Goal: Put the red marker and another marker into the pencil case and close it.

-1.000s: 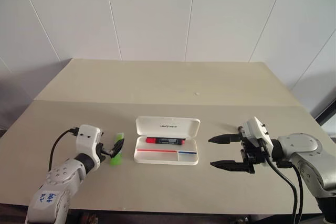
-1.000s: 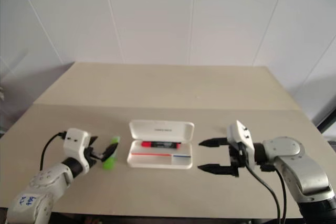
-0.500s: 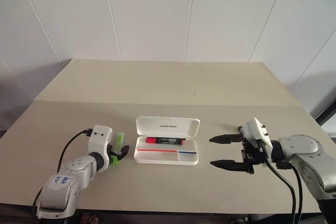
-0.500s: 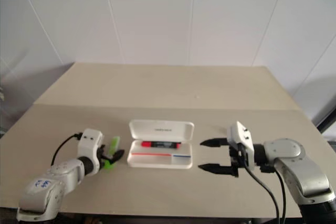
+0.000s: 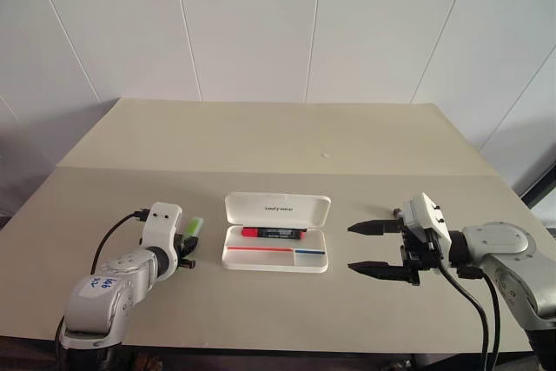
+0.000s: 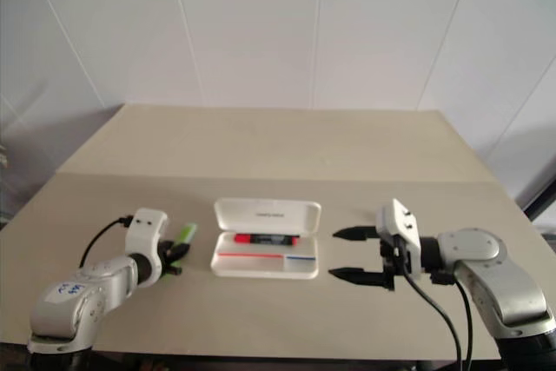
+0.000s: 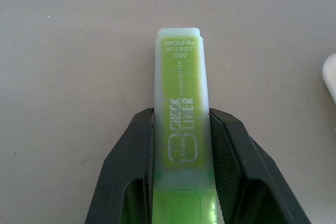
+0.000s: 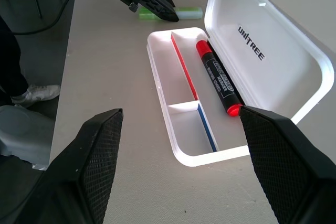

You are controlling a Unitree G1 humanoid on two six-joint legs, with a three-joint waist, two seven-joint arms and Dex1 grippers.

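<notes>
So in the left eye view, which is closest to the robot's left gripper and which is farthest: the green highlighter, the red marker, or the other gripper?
1. Green highlighter, between the left gripper's fingers.
2. Red marker, inside the open pencil case, middle.
3. Right gripper, beyond the case.

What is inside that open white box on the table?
The pencil case holds the red marker in its long compartment by the hinge. The other compartments, edged with red and blue stripes, look empty. Nothing shows under the marker, though it covers the floor beneath it.
</notes>
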